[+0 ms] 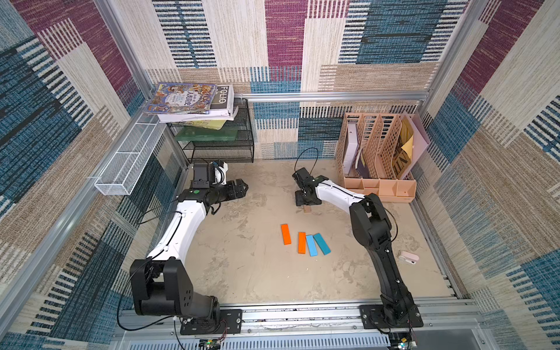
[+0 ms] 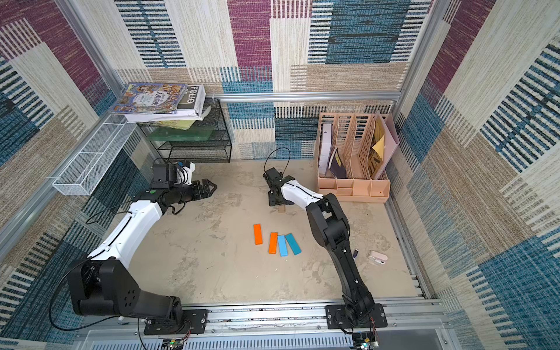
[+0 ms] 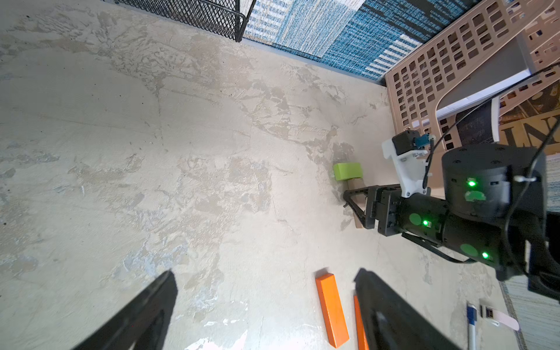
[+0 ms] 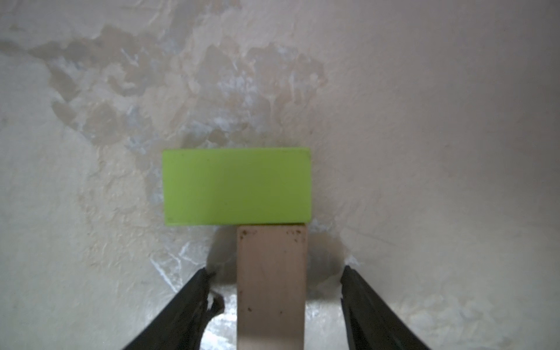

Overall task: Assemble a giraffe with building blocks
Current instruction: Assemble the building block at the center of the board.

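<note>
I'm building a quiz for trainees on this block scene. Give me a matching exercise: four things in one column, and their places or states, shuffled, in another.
Things
1. green block
2. tan block
3. light blue block
4. left end effector

Places or states
A. open, holding nothing
B. between an orange block and the darker blue block
C. crosswise against the tan block's end
D. between the open fingers of the right end effector, not gripped

Pairs: 1-C, 2-D, 3-B, 4-A

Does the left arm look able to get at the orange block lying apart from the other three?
Probably yes: only bare table lies between the open left end effector and that orange block.
</note>
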